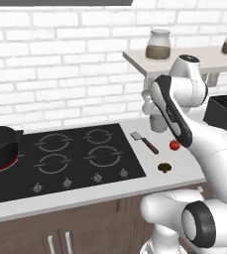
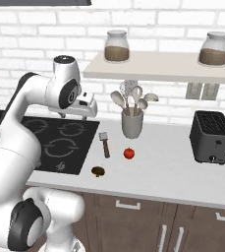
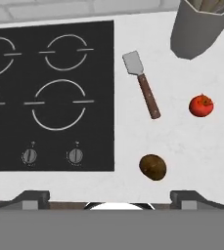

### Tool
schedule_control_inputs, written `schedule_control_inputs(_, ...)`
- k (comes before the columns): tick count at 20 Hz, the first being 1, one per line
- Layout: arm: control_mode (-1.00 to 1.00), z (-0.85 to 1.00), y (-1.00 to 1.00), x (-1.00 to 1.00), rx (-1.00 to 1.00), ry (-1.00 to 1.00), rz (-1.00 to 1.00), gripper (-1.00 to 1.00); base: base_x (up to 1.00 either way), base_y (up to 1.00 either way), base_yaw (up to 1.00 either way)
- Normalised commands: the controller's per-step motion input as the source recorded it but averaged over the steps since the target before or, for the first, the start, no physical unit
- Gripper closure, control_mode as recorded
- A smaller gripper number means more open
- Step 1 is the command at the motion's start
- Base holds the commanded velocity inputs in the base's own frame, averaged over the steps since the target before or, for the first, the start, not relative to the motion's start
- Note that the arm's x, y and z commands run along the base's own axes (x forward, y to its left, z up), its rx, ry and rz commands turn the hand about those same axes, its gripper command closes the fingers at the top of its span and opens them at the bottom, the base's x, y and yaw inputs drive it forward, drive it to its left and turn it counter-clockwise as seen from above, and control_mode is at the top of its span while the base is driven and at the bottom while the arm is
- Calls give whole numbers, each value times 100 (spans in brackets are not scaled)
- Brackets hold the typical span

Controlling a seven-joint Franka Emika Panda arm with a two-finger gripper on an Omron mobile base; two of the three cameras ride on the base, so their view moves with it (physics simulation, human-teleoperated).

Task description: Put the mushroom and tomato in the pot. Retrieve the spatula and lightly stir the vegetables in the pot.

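**A white brick kitchen with dark cabinets**

The wall (image 2: 182,29) behind the counter was of white painted brick. A pale shelf (image 2: 158,66) hung on it, above and beyond the hand, and carried two glass jars (image 2: 117,46) with brown content. The white countertop (image 3: 191,146) lay under the hand, with a black cooktop (image 3: 50,93) set into it beside. Further off stood a grey holder of utensils (image 2: 132,123) and a black toaster (image 2: 211,137). Below the counter were dark brown cabinet doors (image 2: 148,221) with pale handles. The light was even.
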Motion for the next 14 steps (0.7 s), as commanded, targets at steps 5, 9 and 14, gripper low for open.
schedule_control_inputs(5, -100, -27, -10, -3, 9, 7, 0, -100, 0, 0, 0)
schedule_control_inputs(9, -100, -89, -2, -41, 3, 8, 0, -100, 0, 0, 0)
schedule_control_inputs(14, -100, -58, -4, -44, 0, 14, 1, -100, 0, 0, 0)
